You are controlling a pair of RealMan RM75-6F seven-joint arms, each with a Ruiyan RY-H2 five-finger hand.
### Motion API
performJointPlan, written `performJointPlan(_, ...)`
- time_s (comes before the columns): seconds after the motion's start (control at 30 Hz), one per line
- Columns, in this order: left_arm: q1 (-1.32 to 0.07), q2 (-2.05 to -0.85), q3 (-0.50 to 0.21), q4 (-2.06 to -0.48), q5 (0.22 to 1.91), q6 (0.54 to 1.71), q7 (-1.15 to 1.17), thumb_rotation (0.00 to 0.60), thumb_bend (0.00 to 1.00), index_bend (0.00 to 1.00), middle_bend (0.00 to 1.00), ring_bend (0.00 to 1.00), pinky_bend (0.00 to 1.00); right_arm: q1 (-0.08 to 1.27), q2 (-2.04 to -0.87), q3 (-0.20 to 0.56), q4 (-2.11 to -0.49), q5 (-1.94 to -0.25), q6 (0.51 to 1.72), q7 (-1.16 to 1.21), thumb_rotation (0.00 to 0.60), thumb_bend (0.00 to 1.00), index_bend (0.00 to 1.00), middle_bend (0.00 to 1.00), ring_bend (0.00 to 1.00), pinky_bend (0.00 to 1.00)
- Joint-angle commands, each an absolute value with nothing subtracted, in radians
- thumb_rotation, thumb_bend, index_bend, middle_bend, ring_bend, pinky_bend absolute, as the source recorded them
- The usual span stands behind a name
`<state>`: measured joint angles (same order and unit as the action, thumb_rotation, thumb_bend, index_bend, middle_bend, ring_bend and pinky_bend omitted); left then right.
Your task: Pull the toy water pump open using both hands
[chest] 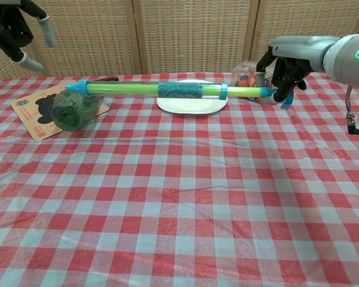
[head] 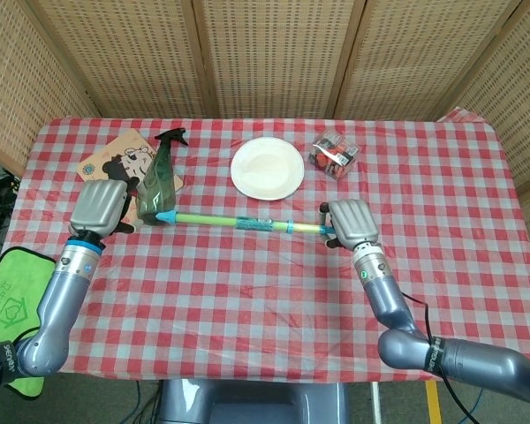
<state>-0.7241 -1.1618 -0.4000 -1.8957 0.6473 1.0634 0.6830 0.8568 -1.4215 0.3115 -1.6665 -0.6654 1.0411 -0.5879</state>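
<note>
Here, right of centre in the head view, the right hand (head: 352,222) has its fingers wrapped around the blue handle end of the toy water pump (head: 238,222), holding it above the table. In the chest view the same hand (chest: 282,70) sits in the upper right of the frame, its dark fingers curled about the pump's end.

The pump is a long, thin, yellow-green tube with a patterned blue sleeve near its middle and a blue cap at its far end. It runs almost level across the middle of the head view, from the right hand leftward to a green spray bottle (head: 158,181) lying on its side. The blue cap appears just over the bottle's base.

The left hand (head: 100,205) is at the left of the head view, just beside the pump's capped end and holding nothing. In the chest view it (chest: 15,27) shows in the upper left corner with its fingers spread apart.

A cartoon-printed board (head: 115,172) lies under the bottle. A white plate (head: 267,168) sits above the pump's middle, and a small clear box (head: 335,153) lies to the plate's right. A red and white checked tablecloth (head: 247,300) covers the table. A green cloth (head: 4,300) lies at the lower left edge, off the table.
</note>
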Motion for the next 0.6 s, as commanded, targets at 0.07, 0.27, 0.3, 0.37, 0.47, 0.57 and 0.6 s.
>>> performJointPlan(0.07, -0.812, -1.138, -0.396, -1.907, 0.511, 1.017, 0.721, 0.6, 0.22, 0.42, 0.85, 0.76, 0.67, 0.863, -1.425, 0.306, -1.655, -0.666, 1.035, -0.577, 0.6, 0.52, 0.81, 1.0, 1.0, 0.74)
performJointPlan(0.27, -0.928, -1.14, -0.375, -1.888, 0.323, 1.007, 0.791, 0.6, 0.22, 0.45, 0.86, 0.77, 0.68, 0.869, -1.425, 0.303, -1.644, -0.663, 1.023, -0.554, 0.6, 0.52, 0.81, 1.0, 1.0, 0.74)
performJointPlan(0.3, -0.943, -1.143, -0.369, -1.883, 0.304, 1.012, 0.803, 0.6, 0.22, 0.44, 0.86, 0.77, 0.68, 0.869, -1.424, 0.303, -1.645, -0.662, 1.02, -0.548, 0.6, 0.52, 0.81, 1.0, 1.0, 0.74)
performJointPlan(0.37, -0.976, -1.149, -0.356, -1.871, 0.267, 1.022, 0.826, 0.6, 0.22, 0.42, 0.86, 0.77, 0.68, 0.869, -1.42, 0.3, -1.644, -0.664, 1.018, -0.541, 0.6, 0.52, 0.81, 1.0, 1.0, 0.74)
performJointPlan(0.47, -1.007, -1.16, -0.345, -1.86, 0.234, 1.034, 0.838, 0.6, 0.22, 0.41, 0.86, 0.77, 0.68, 0.869, -1.414, 0.297, -1.644, -0.666, 1.016, -0.531, 0.6, 0.52, 0.81, 1.0, 1.0, 0.74)
performJointPlan(0.57, -1.028, -1.168, -0.336, -1.855, 0.218, 1.044, 0.843, 0.6, 0.22, 0.41, 0.86, 0.77, 0.68, 0.869, -1.409, 0.296, -1.645, -0.668, 1.017, -0.524, 0.6, 0.52, 0.81, 1.0, 1.0, 0.74)
performJointPlan(0.6, -1.033, -1.17, -0.332, -1.853, 0.217, 1.047, 0.845, 0.6, 0.22, 0.41, 0.86, 0.77, 0.68, 0.869, -1.407, 0.295, -1.646, -0.669, 1.017, -0.523, 0.6, 0.52, 0.81, 1.0, 1.0, 0.74)
